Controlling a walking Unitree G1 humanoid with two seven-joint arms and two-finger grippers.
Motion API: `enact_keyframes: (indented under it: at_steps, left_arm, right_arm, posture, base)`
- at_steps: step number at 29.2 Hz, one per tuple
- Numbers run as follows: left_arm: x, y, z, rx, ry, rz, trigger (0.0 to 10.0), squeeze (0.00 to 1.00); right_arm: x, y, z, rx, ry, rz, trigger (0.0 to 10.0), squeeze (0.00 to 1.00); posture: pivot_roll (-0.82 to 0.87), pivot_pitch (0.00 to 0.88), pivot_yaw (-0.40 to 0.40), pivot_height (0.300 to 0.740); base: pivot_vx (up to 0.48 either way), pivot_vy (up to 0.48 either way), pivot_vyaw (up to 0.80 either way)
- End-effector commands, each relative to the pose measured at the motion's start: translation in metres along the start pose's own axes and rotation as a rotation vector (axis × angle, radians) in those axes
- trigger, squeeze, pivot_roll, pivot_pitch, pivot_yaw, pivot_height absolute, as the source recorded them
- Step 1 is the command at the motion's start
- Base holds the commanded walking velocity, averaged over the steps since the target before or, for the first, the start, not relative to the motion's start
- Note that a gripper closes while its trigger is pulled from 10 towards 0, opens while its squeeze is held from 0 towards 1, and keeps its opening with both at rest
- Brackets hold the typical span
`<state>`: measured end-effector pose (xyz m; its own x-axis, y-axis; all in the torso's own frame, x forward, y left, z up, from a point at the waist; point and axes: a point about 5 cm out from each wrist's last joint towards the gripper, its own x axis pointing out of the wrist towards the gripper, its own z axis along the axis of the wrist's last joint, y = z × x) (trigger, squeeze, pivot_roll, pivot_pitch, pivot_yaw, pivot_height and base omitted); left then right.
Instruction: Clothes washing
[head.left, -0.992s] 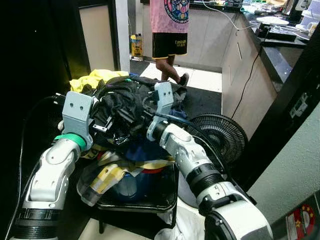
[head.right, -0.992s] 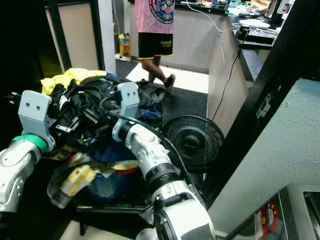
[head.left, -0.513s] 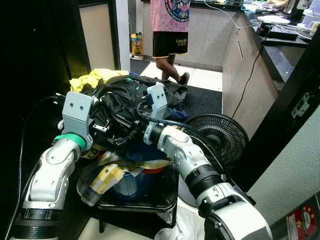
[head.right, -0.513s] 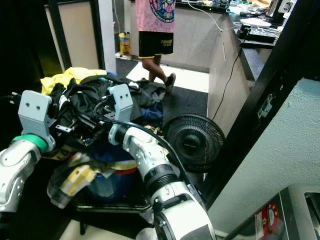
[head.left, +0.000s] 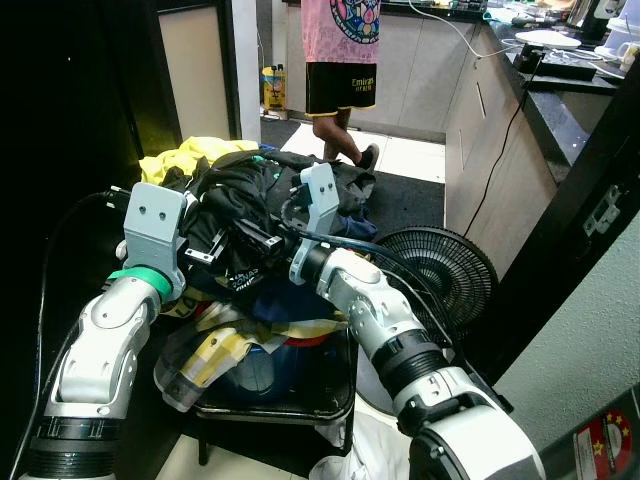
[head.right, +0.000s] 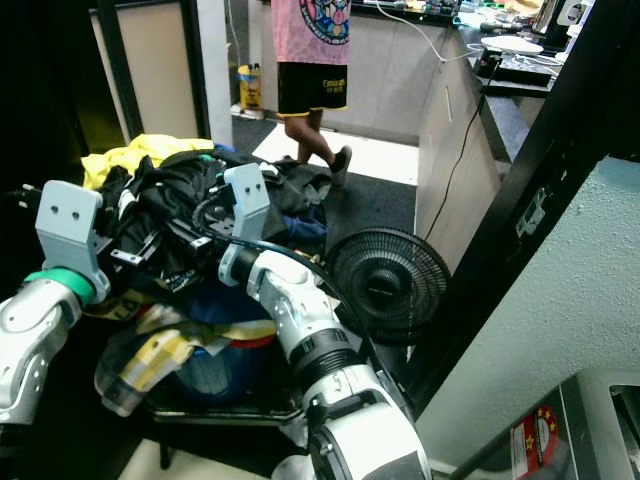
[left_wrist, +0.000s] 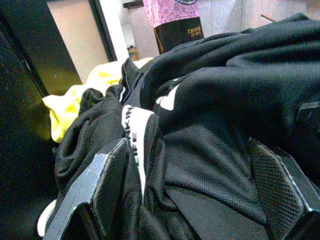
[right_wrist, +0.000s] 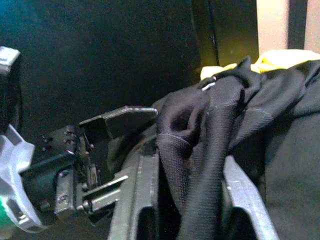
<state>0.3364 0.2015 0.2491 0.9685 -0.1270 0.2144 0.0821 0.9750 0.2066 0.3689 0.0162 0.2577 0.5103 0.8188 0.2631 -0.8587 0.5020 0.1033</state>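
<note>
A heap of black clothes (head.left: 250, 190) lies on top of a laundry basket (head.left: 300, 400), with a yellow garment (head.left: 190, 155) at its far side. My left gripper (left_wrist: 190, 200) is open, its fingers spread wide and pushed against the black mesh fabric (left_wrist: 210, 150). My right gripper (right_wrist: 192, 200) reaches in from the right, close to the left one, and is shut on a bunched fold of a black garment (right_wrist: 200, 130). In the left eye view the two grippers meet at the front of the heap, left gripper (head.left: 212, 250) and right gripper (head.left: 258, 240).
A striped yellow and grey cloth (head.left: 220, 350) and blue fabric (head.left: 262, 368) hang from the basket's front. A black floor fan (head.left: 438, 270) stands just right of it. A person (head.left: 340, 70) stands beyond on the tiled floor. A counter (head.left: 560, 60) runs along the right.
My right gripper has moved left into the black heap, closer to the left gripper, and now holds a fold. The left arm has barely moved.
</note>
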Motion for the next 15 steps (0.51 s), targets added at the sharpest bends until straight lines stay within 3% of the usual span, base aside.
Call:
enact_keyframes:
  at_steps: [1,5,15]
  left_arm:
    - [-0.001,0.001,0.0,0.006,-0.004,0.007,10.0,0.0]
    - [-0.002,0.001,-0.001,0.004,-0.004,0.01,10.0,0.0]
    - [-0.001,0.0,0.0,0.0,-0.011,0.012,10.0,0.0]
  right_arm:
    - [0.003,0.009,-0.003,0.04,-0.022,0.029,0.0,0.0]
    - [0.0,0.008,0.011,0.03,-0.069,0.04,0.0,0.0]
    - [-0.007,0.009,0.021,0.019,-0.104,0.05,0.0,0.0]
  posture:
    - [0.03,0.072,0.0,0.74]
    - [0.02,0.066,-0.005,0.74]
    - [0.02,0.061,-0.005,0.74]
  base:
    - [0.0,0.0,0.0]
    - [0.0,0.0,0.0]
    - [0.0,0.0,0.0]
